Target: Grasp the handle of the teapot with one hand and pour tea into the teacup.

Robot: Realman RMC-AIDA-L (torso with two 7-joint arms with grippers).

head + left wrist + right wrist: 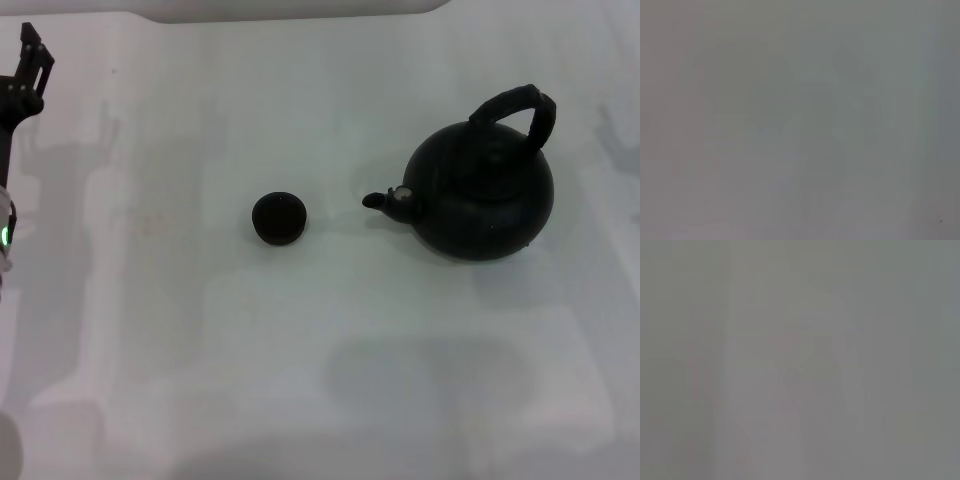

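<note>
A round matte-black teapot [482,196] stands upright on the white table at the right in the head view. Its short spout [385,201] points left. Its black arched handle [520,108] loops over the top. A tiny black teacup [278,218] stands left of the spout, apart from it. No tea shows. My left gripper [30,60] is at the far left edge, far from the cup. My right gripper is out of view. Both wrist views show only bare pale surface.
The white table [320,380] spreads around both objects. A pale raised edge [290,8] runs along the far side. Part of my left arm [6,230] with a green light shows at the left edge.
</note>
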